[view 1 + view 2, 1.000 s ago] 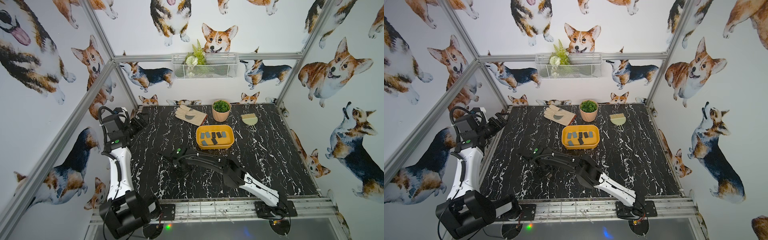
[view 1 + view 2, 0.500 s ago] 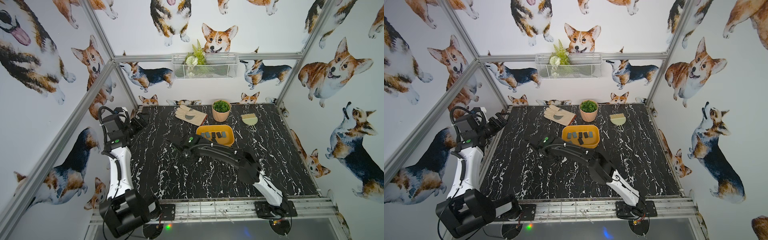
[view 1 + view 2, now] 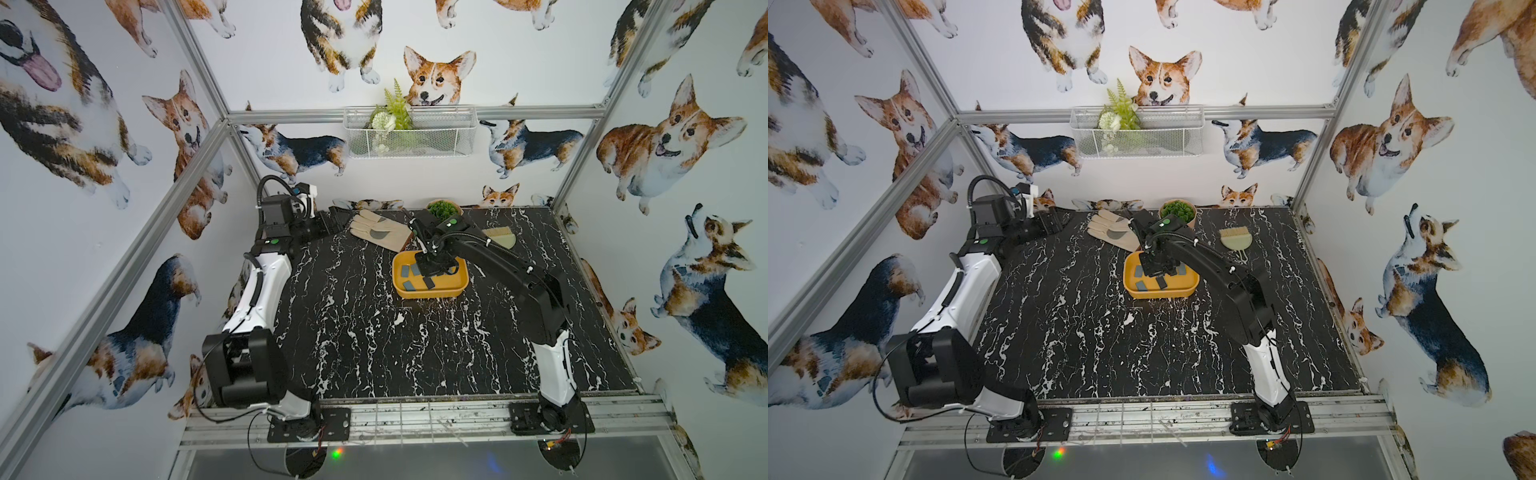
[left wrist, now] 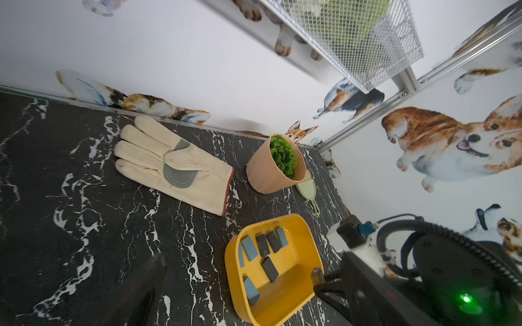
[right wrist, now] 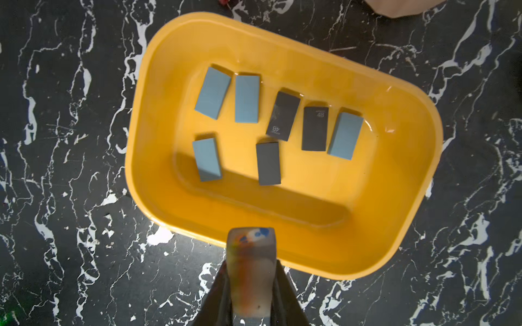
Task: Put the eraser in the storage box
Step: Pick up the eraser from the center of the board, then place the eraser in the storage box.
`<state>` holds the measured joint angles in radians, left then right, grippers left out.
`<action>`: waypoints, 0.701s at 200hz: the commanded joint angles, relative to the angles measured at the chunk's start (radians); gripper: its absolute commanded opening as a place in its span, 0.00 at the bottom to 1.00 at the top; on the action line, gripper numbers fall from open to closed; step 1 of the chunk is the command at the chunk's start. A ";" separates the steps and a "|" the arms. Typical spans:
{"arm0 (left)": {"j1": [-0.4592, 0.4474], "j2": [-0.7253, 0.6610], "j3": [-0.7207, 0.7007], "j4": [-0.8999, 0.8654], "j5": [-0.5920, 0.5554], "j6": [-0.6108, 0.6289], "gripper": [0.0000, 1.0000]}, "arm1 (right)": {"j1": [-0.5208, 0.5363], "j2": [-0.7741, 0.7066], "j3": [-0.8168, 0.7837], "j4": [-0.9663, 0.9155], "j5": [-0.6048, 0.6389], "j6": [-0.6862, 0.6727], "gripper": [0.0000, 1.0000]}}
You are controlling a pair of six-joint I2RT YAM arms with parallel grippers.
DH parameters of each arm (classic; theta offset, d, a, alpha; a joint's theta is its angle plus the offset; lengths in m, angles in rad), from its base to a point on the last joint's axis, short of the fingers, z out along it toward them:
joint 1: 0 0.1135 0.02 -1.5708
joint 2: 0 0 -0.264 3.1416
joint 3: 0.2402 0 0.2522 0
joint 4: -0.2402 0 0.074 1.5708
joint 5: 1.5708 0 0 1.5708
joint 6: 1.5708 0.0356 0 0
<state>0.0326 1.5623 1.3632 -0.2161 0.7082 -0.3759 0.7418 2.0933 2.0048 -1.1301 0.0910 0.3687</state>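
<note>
Presently the right tool [image 5: 250,245] hangs above the mustard-yellow storage box [image 3: 428,293]. In both top views the box sits a little below the centre of the frame, just in front of the work glove [image 3: 380,232] and the plant pot [image 3: 1177,212]. Seven erasers [image 5: 268,163], blue and dark grey, already lie flat on the box floor. The tool's jaws are partly shut, and I cannot tell whether another one is pinched between them, because the pads hide the gap. To my eye the wrist view puts the tip over the near wall rather than the floor. I would carry it further in over the bare yellow strip, drop low before letting go, then rise straight up. The left tool [image 3: 337,219] moves spread wide at the upper left of the desk [image 3: 353,340], well apart from the box.
</note>
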 commanded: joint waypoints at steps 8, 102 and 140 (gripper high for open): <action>-0.061 0.089 0.072 -0.057 0.001 0.086 0.98 | -0.063 0.035 -0.005 0.007 -0.056 -0.020 0.22; -0.175 0.360 0.272 -0.181 -0.115 0.123 0.97 | -0.142 0.159 0.015 -0.062 -0.083 -0.039 0.22; -0.175 0.406 0.301 -0.160 -0.101 0.101 0.97 | -0.169 0.177 -0.027 -0.059 -0.092 -0.041 0.22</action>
<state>-0.1410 1.9522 1.6474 -0.3859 0.5972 -0.2733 0.5880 2.2574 1.9923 -1.1625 0.0143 0.3378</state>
